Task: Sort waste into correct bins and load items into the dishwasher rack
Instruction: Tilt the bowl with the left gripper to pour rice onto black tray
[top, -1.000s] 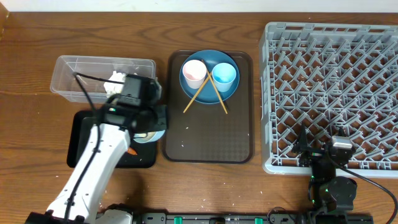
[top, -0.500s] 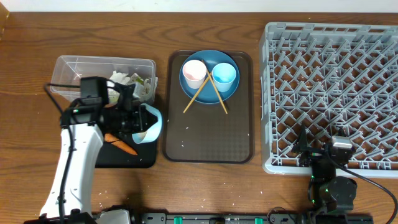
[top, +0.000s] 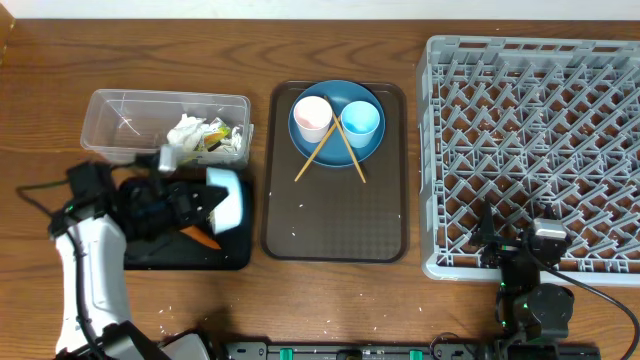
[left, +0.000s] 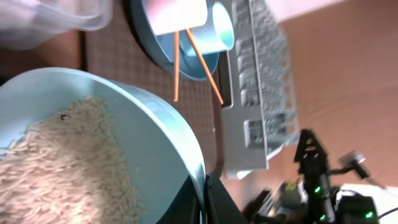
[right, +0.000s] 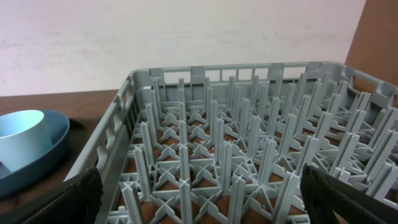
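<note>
My left gripper (top: 205, 200) is shut on the rim of the pale blue-white bowl (top: 228, 198) and holds it tipped on its side over the black tray (top: 170, 258). In the left wrist view the gripper (left: 202, 198) pinches the bowl (left: 158, 134), which holds white rice (left: 68, 165). An orange carrot (top: 203, 238) lies on the black tray. The clear box (top: 130, 120) holds the white tissue (top: 187, 132) and the yellow-green wrapper (top: 223, 134). The blue plate (top: 337, 140) carries the pink cup (top: 312, 117), the light blue cup (top: 361, 118) and the chopsticks (top: 345, 150). My right gripper (right: 214, 205) is open and empty at the front edge of the grey rack (top: 535, 150).
The plate sits on a dark brown serving tray (top: 335, 215) between the bins and the rack. Loose rice grains dot this tray and the wooden table (top: 330, 300). The right arm base (top: 535, 300) stands below the rack's front edge.
My left arm has swung left and drawn back. The bowl has gone from flat to tipped on its side over the black tray. The carrot still shows.
</note>
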